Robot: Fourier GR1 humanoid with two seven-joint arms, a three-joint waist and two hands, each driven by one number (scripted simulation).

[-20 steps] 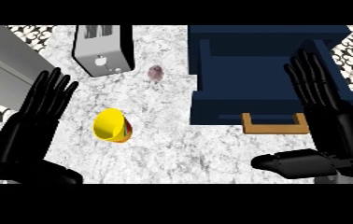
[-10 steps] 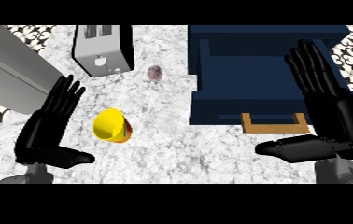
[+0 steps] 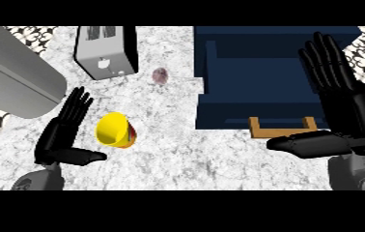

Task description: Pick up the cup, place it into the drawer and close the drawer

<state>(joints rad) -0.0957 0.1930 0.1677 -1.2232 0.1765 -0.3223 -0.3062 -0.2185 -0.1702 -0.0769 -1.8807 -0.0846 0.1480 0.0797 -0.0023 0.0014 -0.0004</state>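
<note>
- Marble counter [image 3: 185,153] fills the view and bears everything.
- Navy drawer [image 3: 214,115] stands open at 1 o'clock, nothing showing inside it; its wooden handle [image 3: 254,125] faces 6 o'clock.
- Right hand [image 3: 341,115] rests at 3 o'clock over the drawer's right edge, fingers straight and up, thumb out toward 9 o'clock, holding nothing.
- Toaster [image 3: 107,52] sits at 11 o'clock, well apart from the cup.
- Left hand [image 3: 61,134] is at 8 o'clock, fingers straight, thumb spread, palm turned to the cup; it grips nothing.
- Yellow cup [image 3: 115,129] appears to stand upright on the counter, just beside the left hand at that hand's 3 o'clock, a narrow gap between them.
- Small purplish lump [image 3: 160,75] lies near 12 o'clock; what it is I cannot tell.
- Step in hand, as I judge it: the approach for the pick, with nothing lifted yet.
- Next move likely calls for closing the gap toward 3 o'clock and curling fingers and thumb round the cup; it may tip over if nudged first.
</note>
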